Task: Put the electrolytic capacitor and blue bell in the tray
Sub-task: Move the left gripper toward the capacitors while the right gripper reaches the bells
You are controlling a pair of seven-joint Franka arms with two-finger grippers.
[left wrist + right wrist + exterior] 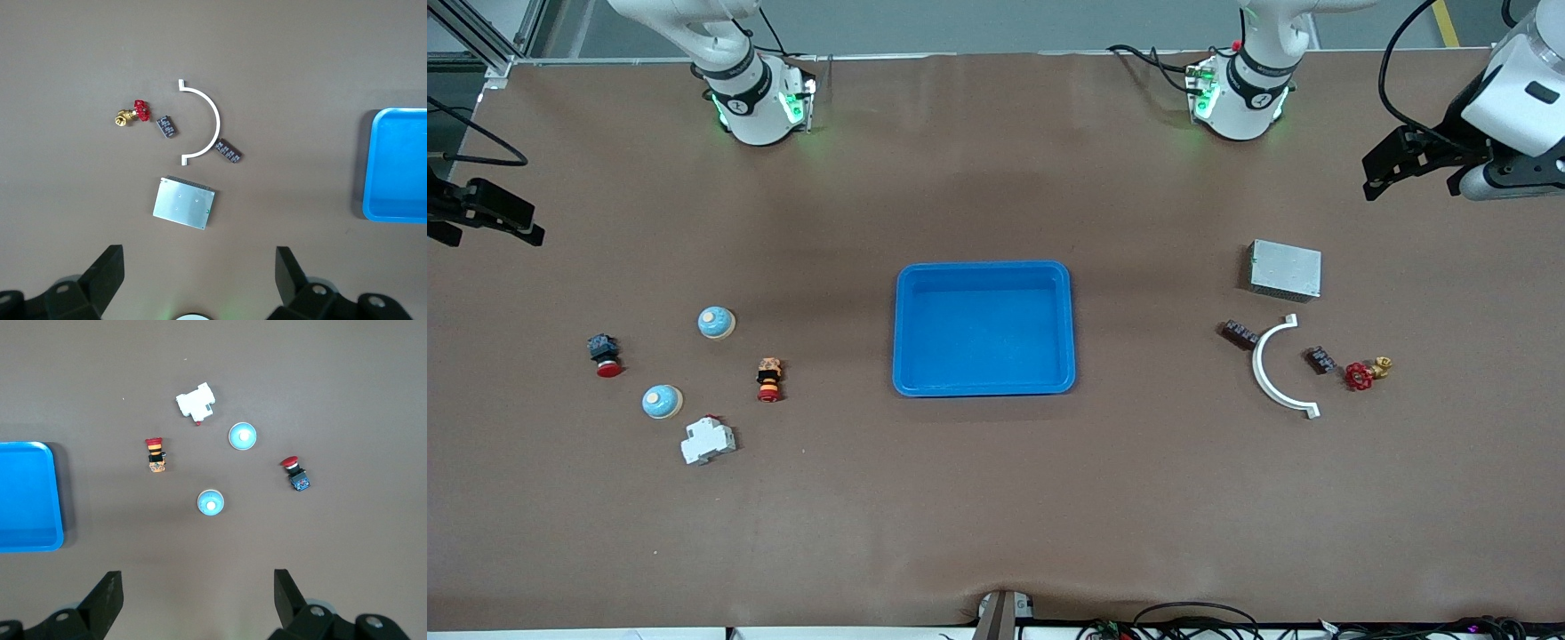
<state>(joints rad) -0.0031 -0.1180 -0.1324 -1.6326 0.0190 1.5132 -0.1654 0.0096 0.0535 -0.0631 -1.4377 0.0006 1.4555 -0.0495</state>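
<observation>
The bright-blue tray (983, 267) lies empty at the table's middle; its rim shows in the left wrist view (370, 167) and the right wrist view (57, 493). Two blue bells lie toward the right arm's end: one (716, 322) (210, 503) farther from the front camera, one (663, 402) (242, 436) nearer. Two small dark marked parts (1240, 334) (1320, 359) lie toward the left arm's end; I cannot tell which is the capacitor. My left gripper (1378, 173) (199, 260) is open and empty, high over that end. My right gripper (507, 222) (198, 581) is open and empty, high over its end.
By the bells lie a red push button (605, 354), an orange-and-red button (769, 380) and a white breaker (708, 440). By the dark parts lie a grey metal box (1285, 269), a white arc (1272, 369) and a red-handled brass valve (1365, 373).
</observation>
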